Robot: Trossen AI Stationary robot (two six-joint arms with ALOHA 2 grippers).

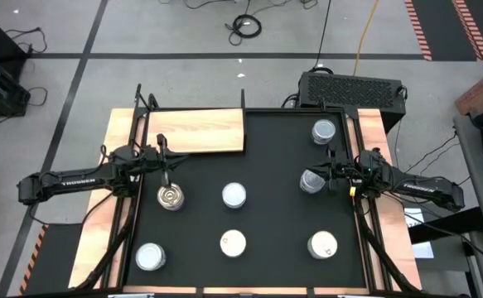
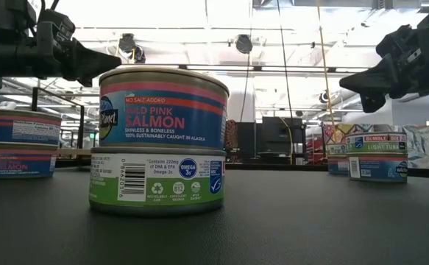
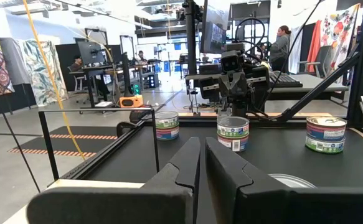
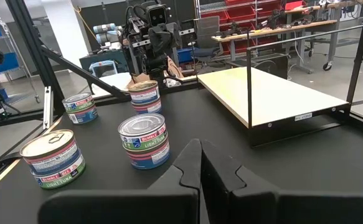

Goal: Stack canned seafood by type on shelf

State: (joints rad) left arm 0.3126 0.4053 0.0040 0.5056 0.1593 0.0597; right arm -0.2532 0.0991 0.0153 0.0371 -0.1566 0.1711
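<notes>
The canned seafood [image 1: 234,195] stands in mixed two-high stacks spread over the black mat [image 1: 266,165], none of it on the shelf [image 1: 195,131]. In the low view a pink salmon tin [image 2: 162,109] is seen sitting on a green-labelled tin [image 2: 157,182]; in the right wrist view tuna-labelled stacks are seen.

The left gripper [image 1: 165,171] hovers with fingers pressed together and nothing pinched, just above and beside the gold-topped stack [image 1: 171,197], the shelf lying just beyond it. The right gripper [image 1: 328,175] is likewise closed and empty, touching or almost touching a stack [image 1: 311,180], with another [image 1: 324,131] further off near the mat's far corner.

The step in hand is judged to be a first pick. It would be done well if the fingers were spread before descent, centred over the top tin only, and closed on its side wall so the lower tin is not dragged. Labels should be matched before stacking.

The shelf holds nothing at present.
</notes>
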